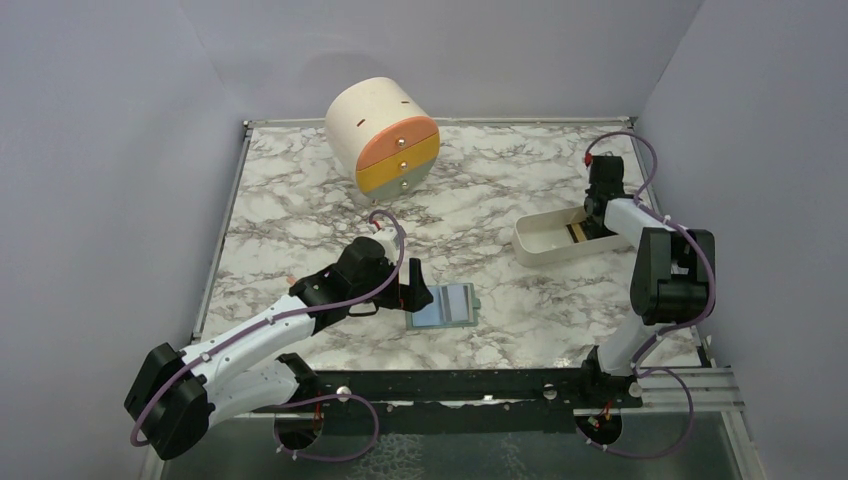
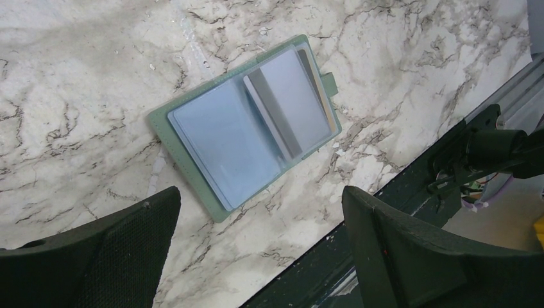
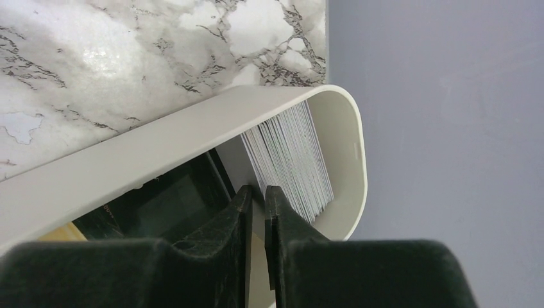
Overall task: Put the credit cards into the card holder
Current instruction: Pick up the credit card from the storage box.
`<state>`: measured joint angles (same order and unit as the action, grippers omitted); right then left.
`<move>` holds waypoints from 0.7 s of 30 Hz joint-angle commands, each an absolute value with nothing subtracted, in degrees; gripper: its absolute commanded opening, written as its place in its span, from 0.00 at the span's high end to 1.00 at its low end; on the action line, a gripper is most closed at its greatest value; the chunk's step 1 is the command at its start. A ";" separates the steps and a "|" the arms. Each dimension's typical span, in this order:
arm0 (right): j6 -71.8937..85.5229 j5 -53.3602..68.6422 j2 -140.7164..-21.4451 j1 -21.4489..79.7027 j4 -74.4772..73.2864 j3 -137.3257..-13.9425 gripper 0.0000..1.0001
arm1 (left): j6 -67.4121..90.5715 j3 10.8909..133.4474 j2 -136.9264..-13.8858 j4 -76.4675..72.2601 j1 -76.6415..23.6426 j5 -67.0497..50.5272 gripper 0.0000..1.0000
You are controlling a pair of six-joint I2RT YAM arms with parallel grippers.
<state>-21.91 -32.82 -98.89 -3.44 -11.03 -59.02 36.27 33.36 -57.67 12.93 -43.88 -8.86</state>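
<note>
Right wrist view: right pincer [image 3: 256, 192] narrowed to a slit, tips down inside the white tray [image 3: 192, 128] beside the credit cards [image 3: 292, 157], which stand on edge so a rim can be nipped. Can't tell if one is caught. Arm folded, wrist pitched down. Left pincer [image 2: 260, 192] wide, hovering low over the card holder [image 2: 247, 125], which lies open on the tabletop [image 2: 77, 83], likely to steady it.

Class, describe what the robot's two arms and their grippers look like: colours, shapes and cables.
The left arm and the right arm both have white links between bulky black joint housings. A lilac cable loops along each. The left gripper and the right gripper are black, with broad, wedge-shaped fingers that have a finely textured surface.
</note>
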 commanded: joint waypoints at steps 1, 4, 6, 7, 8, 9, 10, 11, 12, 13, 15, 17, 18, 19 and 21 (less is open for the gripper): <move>-20.55 -32.56 -96.36 -3.78 -12.07 -62.05 0.91 | 35.95 33.48 -57.23 12.41 -43.69 -7.65 0.02; -19.84 -31.18 -95.08 -3.78 -13.62 -62.06 0.95 | 35.99 33.50 -57.22 12.54 -43.68 -7.65 0.02; -19.26 -29.51 -94.17 -3.78 -14.91 -62.20 0.98 | 36.15 33.41 -57.26 12.57 -43.68 -7.65 0.03; -18.80 -28.75 -93.52 -3.77 -16.06 -62.49 0.99 | 36.29 33.32 -57.22 12.68 -43.68 -7.65 0.03; -18.33 -26.69 -92.84 -3.78 -17.27 -62.80 0.99 | 36.42 33.22 -57.22 12.71 -43.68 -7.65 0.04; -17.79 -25.28 -92.17 -3.70 -18.52 -63.18 0.99 | 36.59 33.16 -57.24 12.82 -43.68 -7.72 0.04; -17.25 -24.04 -91.39 -3.69 -19.76 -63.50 0.99 | 36.83 33.04 -57.24 12.95 -43.68 -7.73 0.04; -16.69 -22.66 -90.65 -3.69 -20.91 -63.80 0.99 | 37.04 32.93 -57.20 13.04 -43.68 -7.71 0.05; -16.03 -21.28 -89.91 -3.69 -22.25 -64.12 0.99 | 37.32 32.75 -57.24 13.09 -43.68 -7.67 0.05; -15.33 -19.86 -89.24 -3.65 -23.75 -64.58 0.99 | 37.65 32.55 -57.22 13.14 -43.68 -7.51 0.06; -13.63 -18.28 -87.73 -3.25 -26.38 -65.37 0.99 | 38.15 32.29 -57.41 13.47 -43.68 -7.22 0.08; -12.02 -17.24 -85.68 -2.50 -28.54 -65.84 0.99 | 38.78 32.17 -57.66 13.92 -43.64 -7.12 0.09; -11.27 -16.50 -84.52 -2.16 -29.17 -65.81 0.99 | 39.07 32.01 -57.74 14.08 -43.64 -7.12 0.10; -10.08 -15.70 -82.70 -1.81 -29.67 -65.87 0.99 | 39.38 31.94 -57.74 14.19 -43.68 -7.20 0.11; -7.60 -13.40 -80.31 -0.55 -30.95 -66.26 0.99 | 39.73 31.59 -57.87 14.30 -43.63 -7.01 0.12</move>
